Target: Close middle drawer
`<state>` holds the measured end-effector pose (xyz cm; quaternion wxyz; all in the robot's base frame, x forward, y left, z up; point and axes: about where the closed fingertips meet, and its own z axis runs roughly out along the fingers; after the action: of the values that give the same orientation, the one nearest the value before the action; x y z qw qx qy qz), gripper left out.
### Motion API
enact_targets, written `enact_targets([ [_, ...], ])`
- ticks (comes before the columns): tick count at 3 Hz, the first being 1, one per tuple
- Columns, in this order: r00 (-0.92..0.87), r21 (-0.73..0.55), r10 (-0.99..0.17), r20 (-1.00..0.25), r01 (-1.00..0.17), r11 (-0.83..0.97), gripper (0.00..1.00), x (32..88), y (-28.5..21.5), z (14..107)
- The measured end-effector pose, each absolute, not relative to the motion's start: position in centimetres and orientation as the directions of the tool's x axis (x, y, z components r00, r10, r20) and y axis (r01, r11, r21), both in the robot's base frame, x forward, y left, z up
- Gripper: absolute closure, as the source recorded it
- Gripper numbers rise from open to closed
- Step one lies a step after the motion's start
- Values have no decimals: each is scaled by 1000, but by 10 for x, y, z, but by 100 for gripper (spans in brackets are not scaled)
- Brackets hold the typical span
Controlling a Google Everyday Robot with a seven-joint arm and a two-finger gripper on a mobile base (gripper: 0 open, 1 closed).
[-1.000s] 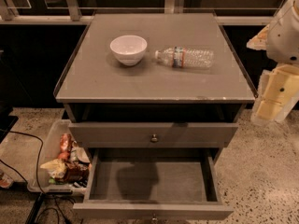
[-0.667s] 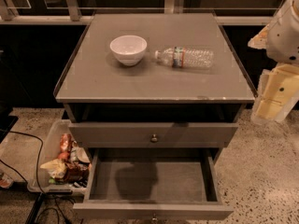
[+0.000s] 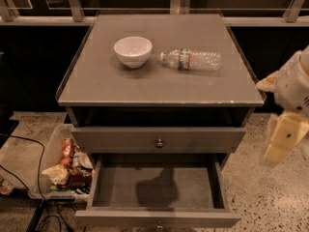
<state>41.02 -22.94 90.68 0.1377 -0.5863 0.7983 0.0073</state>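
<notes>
The middle drawer (image 3: 120,218) is pulled far out at the bottom of the camera view. Its inside is empty and its small round knob sits at the lower edge of the picture. Above it, the top drawer (image 3: 116,139), with a round metal knob, is almost shut under the grey cabinet top (image 3: 96,86). The lowest drawer is hidden beneath the open one. My gripper (image 3: 282,141), cream and white, hangs in the air to the right of the cabinet. It is above the height of the cabinet top and touches nothing.
A white bowl (image 3: 133,51) and a plastic water bottle lying on its side (image 3: 193,60) rest on the cabinet top. A clear bin of snack packets (image 3: 63,170) stands on the floor to the left, with black cables (image 3: 29,149) beside it. Speckled floor lies to the right.
My gripper has dropped lower beside the cabinet's right side, from well above the height of the cabinet top to nearer that height. The drawers, bowl and bottle have not moved.
</notes>
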Motion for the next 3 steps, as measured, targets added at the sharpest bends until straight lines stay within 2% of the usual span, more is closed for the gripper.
enact_targets([
  [1,-257,-131,-920,-294,-943,305,18,383,-230,870],
  [2,-215,-135,-895,-391,-948,287,42,357,-224,831],
  [3,-185,-145,-895,-405,-954,262,66,353,-222,826],
])
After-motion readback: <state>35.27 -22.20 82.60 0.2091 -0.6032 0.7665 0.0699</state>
